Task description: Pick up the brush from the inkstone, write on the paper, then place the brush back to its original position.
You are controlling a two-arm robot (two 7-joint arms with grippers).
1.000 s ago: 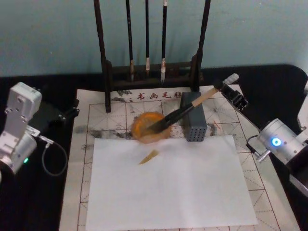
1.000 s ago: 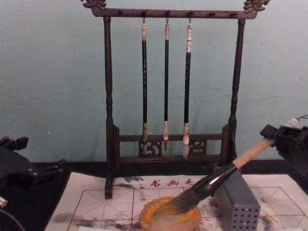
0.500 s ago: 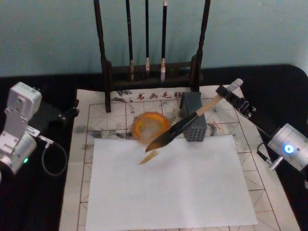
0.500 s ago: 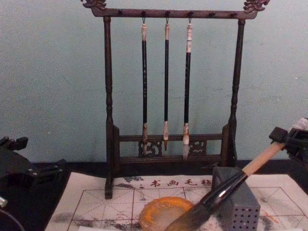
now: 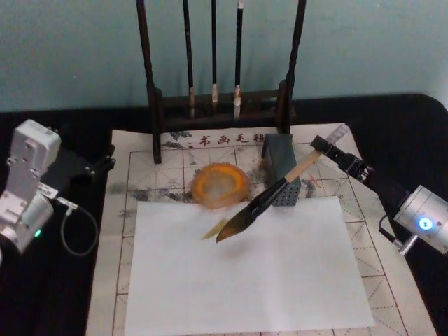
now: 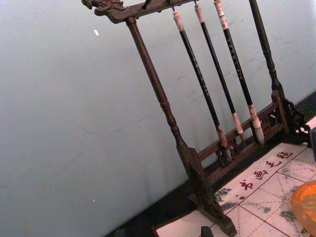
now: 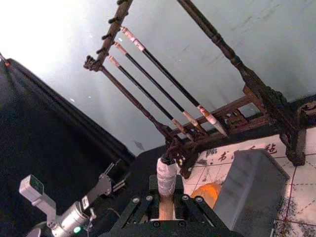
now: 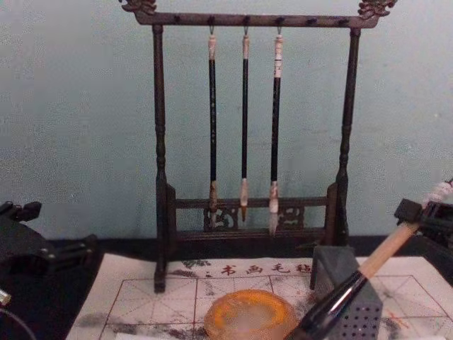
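A white sheet (image 5: 245, 280) with one yellowish-brown stroke near its far edge lies nearest on the worktop (image 5: 392, 119), covering the near part of the paper (image 5: 115, 245), whose red grid shows around its left, right and far edges. The brush (image 5: 276, 189) hangs tilted in the air, its dark bristles low over the far edge of the white sheet, near the middle, and its pale shaft rising to the right and away. The right tool (image 5: 323, 147) is closed on the upper shaft just below the whitish end cap, reaching in from the right side. At the left edge of the paper the left tool (image 5: 98, 166) sits parked over the dark worktop; it is open. Just beyond the white sheet the inkstone (image 5: 220, 185) rests on the paper, left of the brush and apart from it. A grey perforated block (image 5: 278, 154) stands to its right, behind the shaft. Farthest off, a dark wooden stand (image 5: 155, 105) straddles the paper's far edge, with three thin brushes (image 5: 213, 49) hanging from it
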